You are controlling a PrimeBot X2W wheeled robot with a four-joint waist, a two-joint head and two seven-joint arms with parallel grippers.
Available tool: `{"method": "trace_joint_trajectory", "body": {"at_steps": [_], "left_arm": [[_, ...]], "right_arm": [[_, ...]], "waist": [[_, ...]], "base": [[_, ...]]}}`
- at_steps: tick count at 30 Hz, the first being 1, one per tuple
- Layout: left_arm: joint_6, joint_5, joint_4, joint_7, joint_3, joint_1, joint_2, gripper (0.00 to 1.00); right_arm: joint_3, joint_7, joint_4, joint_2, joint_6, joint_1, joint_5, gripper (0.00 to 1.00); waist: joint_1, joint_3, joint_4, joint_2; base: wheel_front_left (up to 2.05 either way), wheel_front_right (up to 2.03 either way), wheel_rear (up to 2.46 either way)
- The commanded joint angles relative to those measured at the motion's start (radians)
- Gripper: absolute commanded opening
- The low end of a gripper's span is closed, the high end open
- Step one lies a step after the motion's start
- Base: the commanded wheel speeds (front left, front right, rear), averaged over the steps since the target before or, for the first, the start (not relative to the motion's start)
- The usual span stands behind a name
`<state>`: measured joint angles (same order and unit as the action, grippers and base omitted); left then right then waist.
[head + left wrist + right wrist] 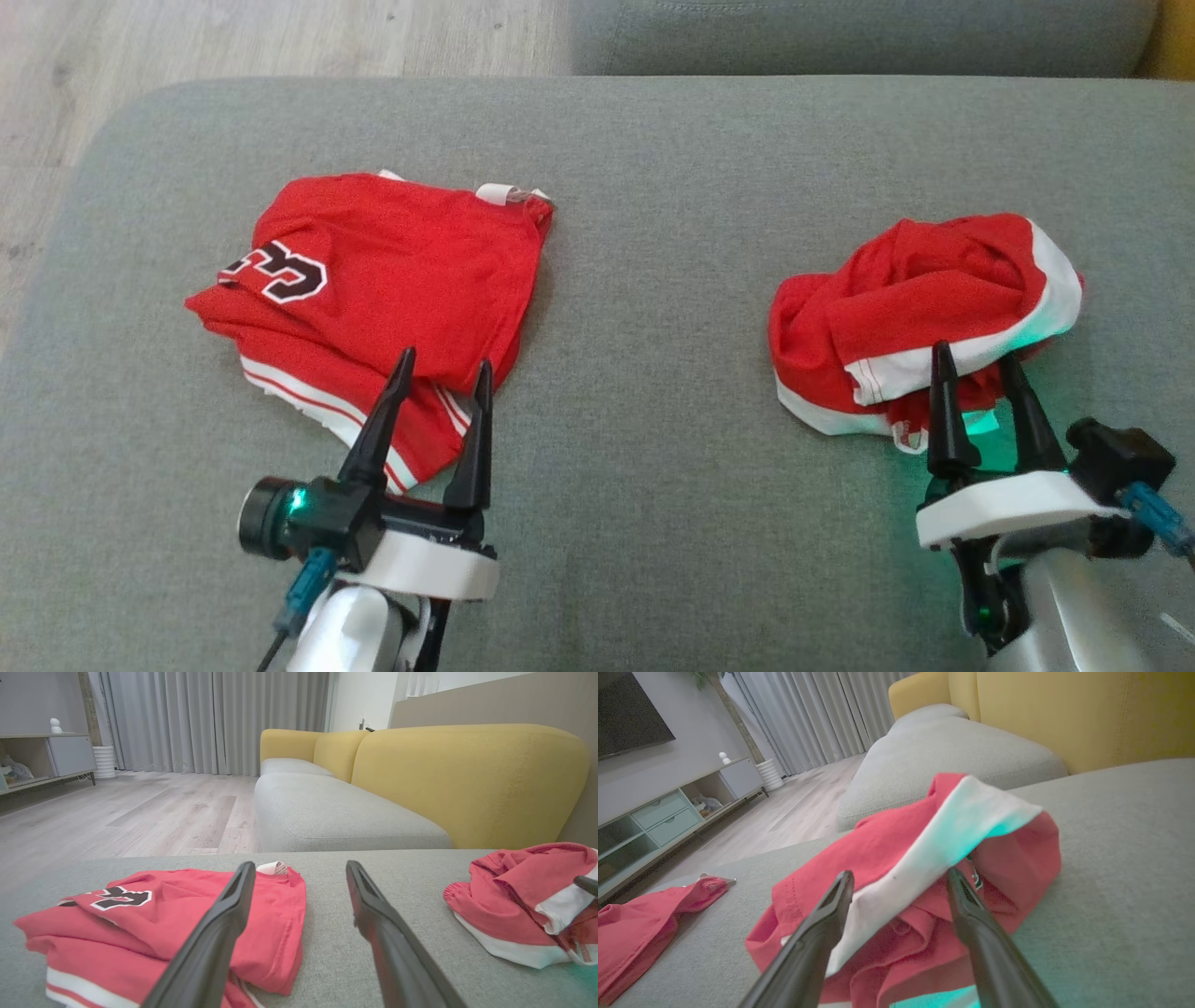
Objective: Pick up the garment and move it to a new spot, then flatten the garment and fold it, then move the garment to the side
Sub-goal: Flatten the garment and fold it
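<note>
A crumpled red garment (924, 289) with a white band lies bunched on the right of the grey cushion (653, 187). My right gripper (977, 353) stands open at its near edge, one finger on each side of the white band (924, 858), with green light on the cloth. A second red garment (401, 271), folded flat with a dark number and white stripes, lies on the left. My left gripper (443, 359) is open over its near right corner, gripping nothing. In the left wrist view the folded garment (187, 905) sits under the left finger and the crumpled one (514, 891) at far right.
The cushion's far edge meets a wooden floor (233, 37) at upper left and another grey seat (327, 812) behind. A yellow backrest (467, 774) rises on the right. A low cabinet (668, 812) stands across the room. Bare cushion lies between the two garments.
</note>
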<state>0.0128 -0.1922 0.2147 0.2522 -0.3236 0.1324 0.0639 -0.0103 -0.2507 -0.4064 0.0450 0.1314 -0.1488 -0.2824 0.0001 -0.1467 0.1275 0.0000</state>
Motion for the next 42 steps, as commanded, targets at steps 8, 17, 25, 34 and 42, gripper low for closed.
{"method": "trace_joint_trajectory", "body": {"at_steps": [8, 17, 25, 34, 42], "left_arm": [[0.018, 0.021, -0.018, 0.009, 0.05, 0.052, -0.008, 1.0], [0.022, 0.017, -0.004, 0.01, 0.054, 0.035, -0.011, 1.0], [0.019, -0.002, 0.005, 0.01, 0.037, 0.016, -0.013, 1.0], [0.002, -0.027, 0.008, 0.01, 0.024, -0.022, -0.014, 1.0], [0.002, -0.02, -0.001, 0.01, 0.014, -0.022, -0.014, 1.0]], "right_arm": [[0.042, -0.011, 0.021, 0.005, -0.001, -0.082, -0.061, 0.0], [0.054, -0.011, 0.196, 0.005, -0.001, -0.044, -0.086, 0.0], [0.11, -0.011, 0.254, 0.005, -0.001, -0.141, 0.034, 0.0], [0.199, 0.056, 0.27, 0.005, -0.001, -0.406, 0.052, 0.0], [0.09, 0.179, 0.216, 0.007, -0.001, -0.369, 0.115, 0.0]], "waist": [[-0.0001, -0.009, -0.004, 0.0], [-0.0001, 0.045, -0.024, 0.0], [-0.0001, 0.121, -0.005, 0.0], [-0.0001, 0.173, 0.026, 0.0], [-0.0001, 0.151, 0.039, 0.0]], "base": [[0.0, 0.0, 0.0], [0.0, 0.0, 0.0], [0.0, 0.0, 0.0], [0.0, 0.0, 0.0], [0.0, 0.0, 0.0]]}}
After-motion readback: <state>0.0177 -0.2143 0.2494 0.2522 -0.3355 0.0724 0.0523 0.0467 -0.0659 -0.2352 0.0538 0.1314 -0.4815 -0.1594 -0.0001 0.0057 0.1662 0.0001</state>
